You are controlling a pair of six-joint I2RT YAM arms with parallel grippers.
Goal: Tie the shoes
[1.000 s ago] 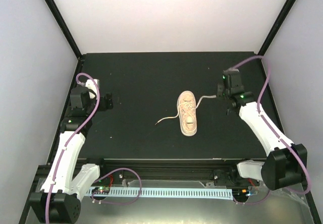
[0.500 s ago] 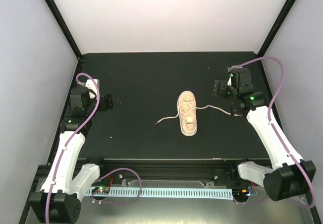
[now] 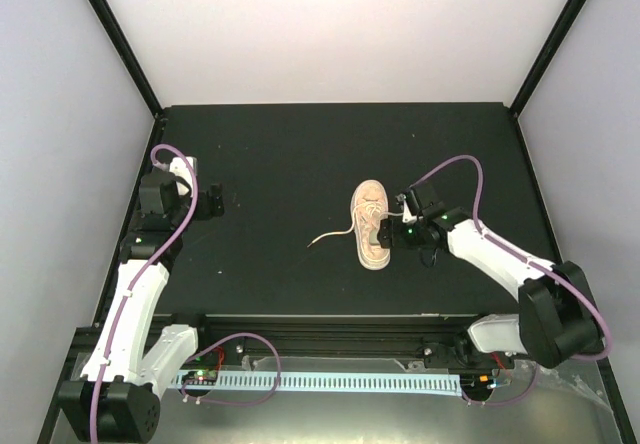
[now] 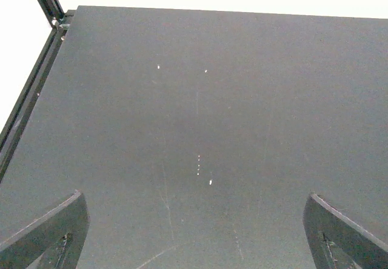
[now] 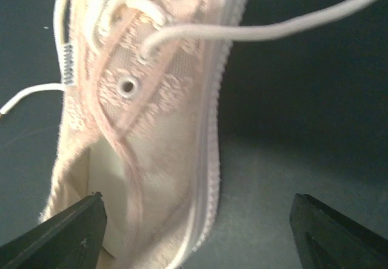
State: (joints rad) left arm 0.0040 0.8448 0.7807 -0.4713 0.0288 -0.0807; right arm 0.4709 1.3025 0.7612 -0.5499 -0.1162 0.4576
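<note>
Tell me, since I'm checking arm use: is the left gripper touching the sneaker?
No, the left gripper sits far to the left of the sneaker, well apart from it.

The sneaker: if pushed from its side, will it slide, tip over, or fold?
The sneaker probably slides rather than tips: it sits low and flat on its sole. Its fabric upper looks soft, so it may dent under pressure. The loose lace lies in a curve, so it is likely floppy and would trail.
</note>
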